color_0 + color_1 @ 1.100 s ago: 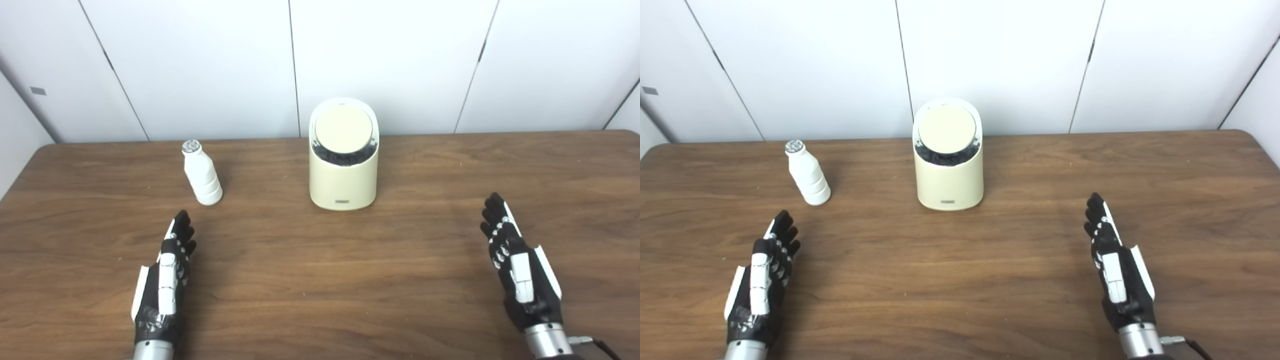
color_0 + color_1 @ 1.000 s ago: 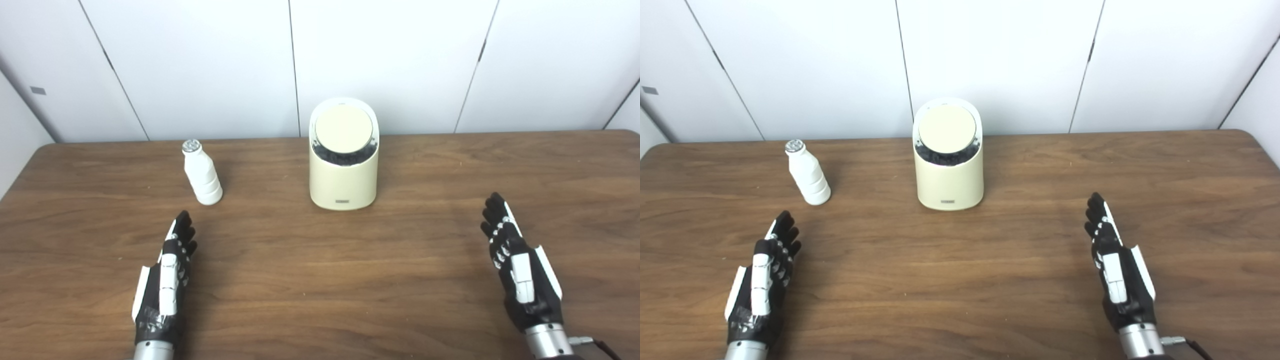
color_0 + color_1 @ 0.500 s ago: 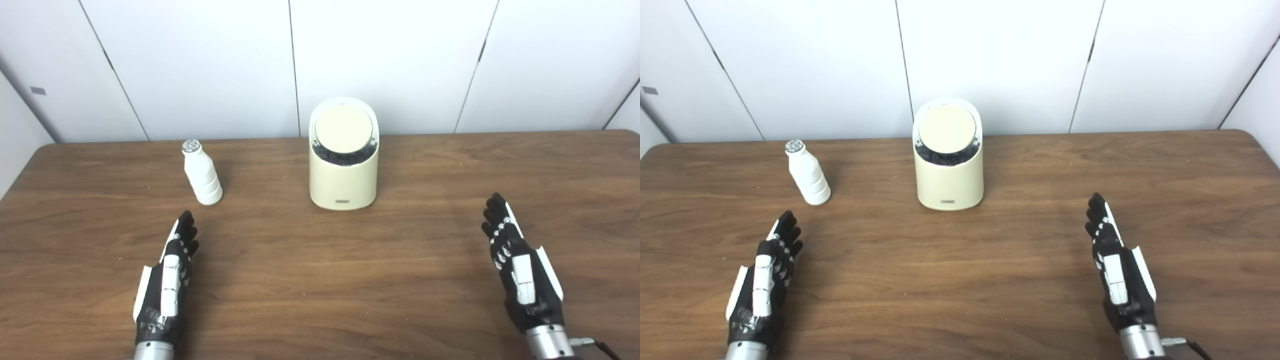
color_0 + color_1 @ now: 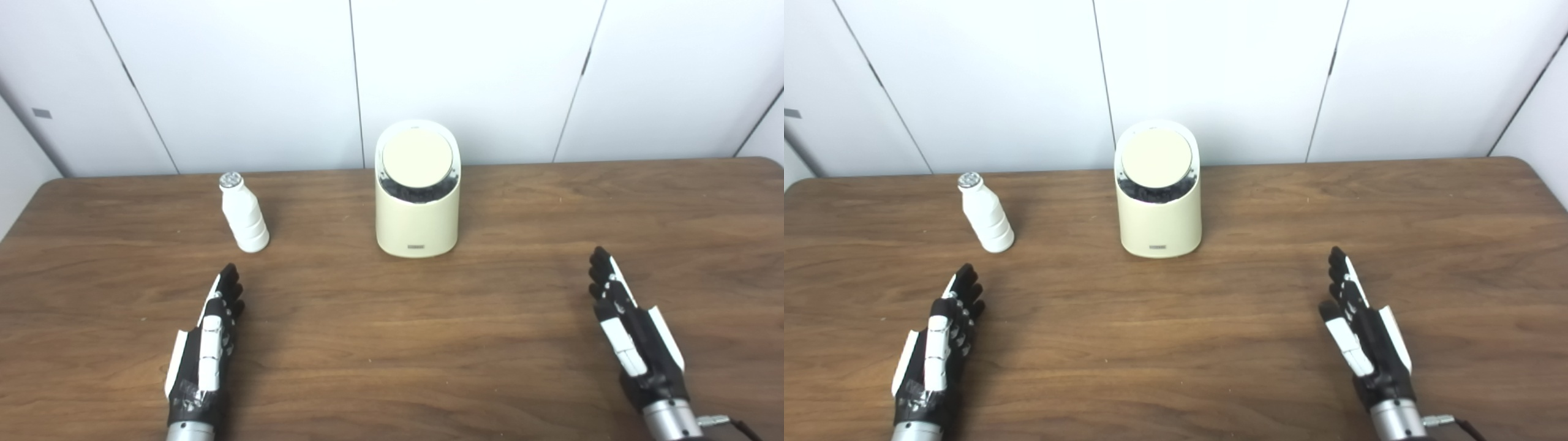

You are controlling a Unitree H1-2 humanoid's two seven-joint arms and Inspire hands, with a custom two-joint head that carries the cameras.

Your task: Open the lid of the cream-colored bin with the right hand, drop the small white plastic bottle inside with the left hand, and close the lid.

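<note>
A cream-colored bin [image 4: 418, 217] stands at the back middle of the wooden table [image 4: 392, 343]. Its round lid [image 4: 417, 158] is down on the slanted top, with a dark gap below it. A small white plastic bottle [image 4: 244, 213] with a silver cap stands upright to the bin's left. My left hand [image 4: 206, 343] is open and empty, flat over the table in front of the bottle. My right hand [image 4: 631, 335] is open and empty at the front right, well away from the bin. The same scene shows in the right eye view, with the bin [image 4: 1159, 214] and the bottle [image 4: 985, 214].
White wall panels [image 4: 465, 73] stand right behind the table's far edge. The table's right edge [image 4: 1546, 184] shows in the right eye view. Bare wood lies between my hands and the bin.
The picture has shifted slightly, so the camera moved. My right hand has drawn back a little and its thumb has spread out. My left hand has barely moved. Bin and bottle stay put.
</note>
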